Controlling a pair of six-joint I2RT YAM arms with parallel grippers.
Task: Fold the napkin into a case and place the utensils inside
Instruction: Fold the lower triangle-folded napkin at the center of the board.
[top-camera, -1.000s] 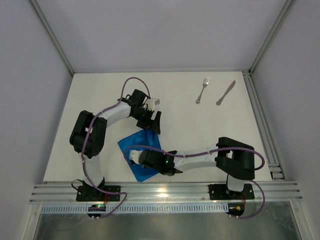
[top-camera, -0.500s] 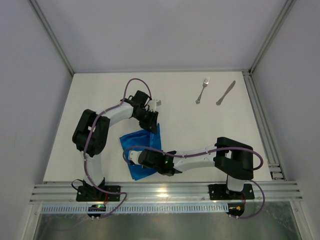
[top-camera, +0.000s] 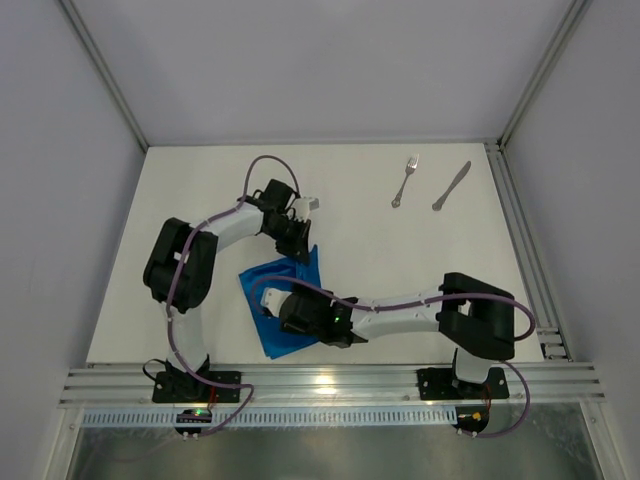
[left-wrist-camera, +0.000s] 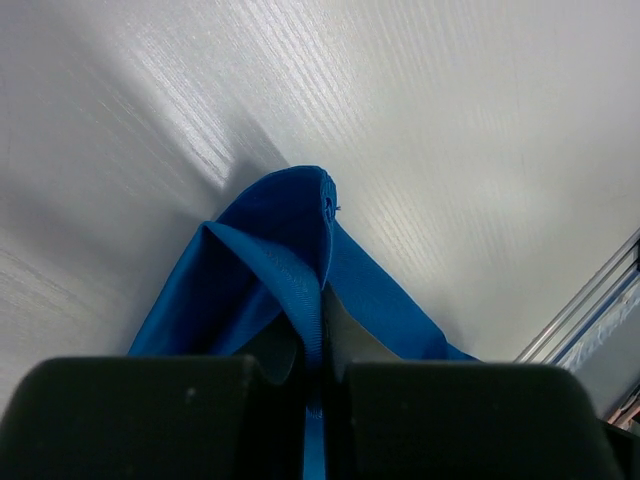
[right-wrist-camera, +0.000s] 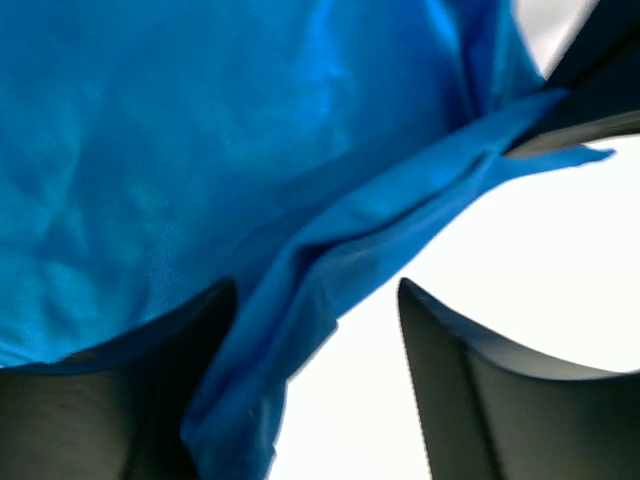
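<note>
The bright blue napkin (top-camera: 284, 300) lies partly folded and rumpled on the white table, near its front edge. My left gripper (top-camera: 304, 251) is at the cloth's far corner, and in the left wrist view that gripper (left-wrist-camera: 322, 345) is shut on a raised fold of the napkin (left-wrist-camera: 270, 230). My right gripper (top-camera: 279, 308) hovers low over the cloth's middle. Its jaws (right-wrist-camera: 315, 340) stand open, and a loose layered edge of the napkin (right-wrist-camera: 200, 150) lies slack between them. The fork (top-camera: 405, 181) and knife (top-camera: 451, 186) lie side by side at the far right, away from both arms.
Aluminium rails run along the table's right edge (top-camera: 527, 255) and front edge (top-camera: 330, 380). White walls close in the back and sides. The left gripper's dark finger (right-wrist-camera: 600, 95) shows at the top right of the right wrist view, close by.
My left gripper has come down onto the napkin's far corner and shut on a fold. My right gripper, shut on the cloth before, has opened and let go.
</note>
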